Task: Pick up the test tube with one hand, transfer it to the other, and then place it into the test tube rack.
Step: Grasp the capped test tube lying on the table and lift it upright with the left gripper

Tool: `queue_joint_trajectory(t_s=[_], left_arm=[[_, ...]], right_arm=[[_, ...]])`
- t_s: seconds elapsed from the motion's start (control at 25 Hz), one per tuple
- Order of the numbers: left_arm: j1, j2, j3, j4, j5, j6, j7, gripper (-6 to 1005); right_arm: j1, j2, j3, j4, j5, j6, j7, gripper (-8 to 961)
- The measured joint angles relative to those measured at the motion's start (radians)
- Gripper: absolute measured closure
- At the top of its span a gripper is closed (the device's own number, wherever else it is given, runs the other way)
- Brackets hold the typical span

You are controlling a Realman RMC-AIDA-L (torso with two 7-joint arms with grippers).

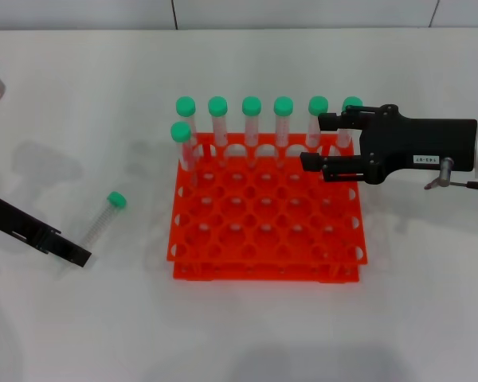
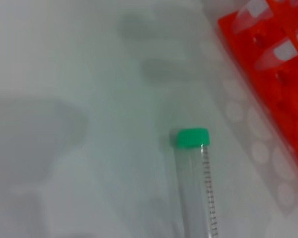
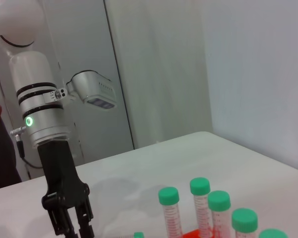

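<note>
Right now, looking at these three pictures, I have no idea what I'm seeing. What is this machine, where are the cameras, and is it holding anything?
It is a robot with two arms, each ending in a black two-fingered gripper. The wide picture comes from a camera on its head, looking down at a white table. The other two come from cameras on its wrists.

On the table stands an orange-red test tube rack with seven green-capped tubes upright along its far side. One more test tube lies flat on the table, to the rack's left.

The left gripper is low over the table just beside that lying tube; its wrist camera shows the tube up close. The right gripper, with a small white label, hovers open over the rack's far right corner. Neither holds anything.
</note>
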Motion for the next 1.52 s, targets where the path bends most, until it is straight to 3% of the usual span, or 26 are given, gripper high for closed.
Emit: queue_joint_trajectory(t_s=[0.6,0.8,1.52], left_arm=[[-0.007,-0.003,0.009,-0.004,0.02,-0.024,-0.004,562],[-0.009,-0.003,0.015,-0.006,0.02,-0.026,-0.005,674],[-0.021,-0.006,0.031,-0.014,0.02,-0.035,-0.021,680]], right_arm=[[0.004,0.0,0.004,0.004,0.0,0.005,0.0,186],[0.004,0.0,0.005,0.004,0.0,0.004,-0.001,186],[0.0,0.0,0.008,0.005,0.0,0.004,-0.01,186]])
